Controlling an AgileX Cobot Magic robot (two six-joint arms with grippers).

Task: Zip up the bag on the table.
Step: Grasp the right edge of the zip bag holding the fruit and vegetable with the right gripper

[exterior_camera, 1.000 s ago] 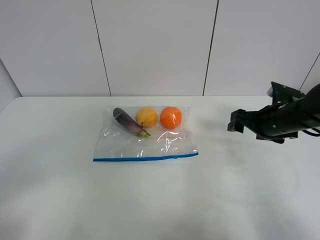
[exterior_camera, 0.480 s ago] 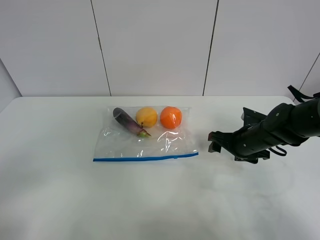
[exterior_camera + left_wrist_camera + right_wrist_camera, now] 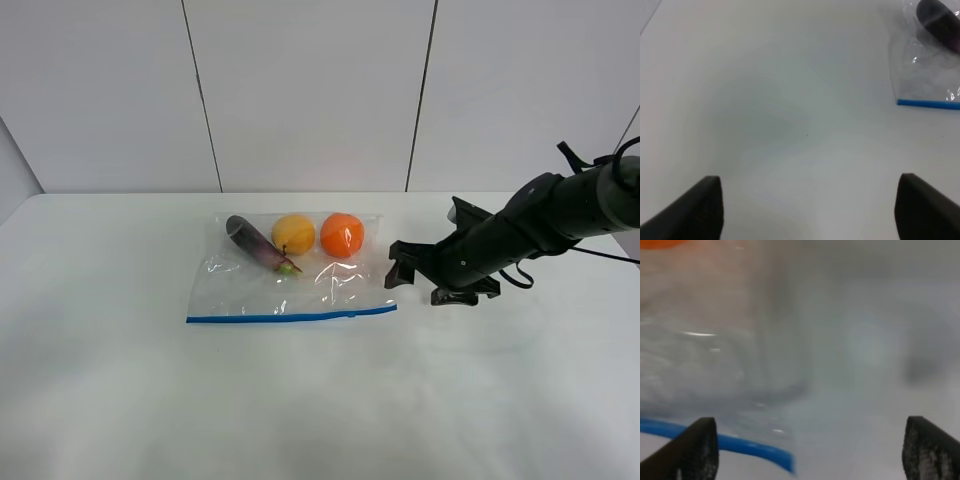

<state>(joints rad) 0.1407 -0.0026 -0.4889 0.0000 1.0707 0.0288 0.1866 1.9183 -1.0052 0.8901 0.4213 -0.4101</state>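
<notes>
3 items, eggplant (image 3: 257,244), yellow fruit (image 3: 293,234) and orange (image 3: 342,235), lie along the 12 o'clock edge inside the clear zip bag (image 3: 290,285), which is flat on the white table (image 3: 320,400), its blue zipper strip (image 3: 290,317) at 6 o'clock. Right gripper (image 3: 396,274) sits just beside the bag's 3 o'clock end, fingers spread wide, empty. Left gripper (image 3: 810,207), also spread and empty, is over bare table, well apart from the bag.

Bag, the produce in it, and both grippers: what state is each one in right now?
Bag: flat on table, sealed or not unclear.
Eggplant: whole, inside bag.
Yellow fruit: whole, inside bag.
Orange: whole, inside bag.
Right gripper: open, empty, by bag's right end.
Left gripper: open, empty, apart from bag.
</notes>
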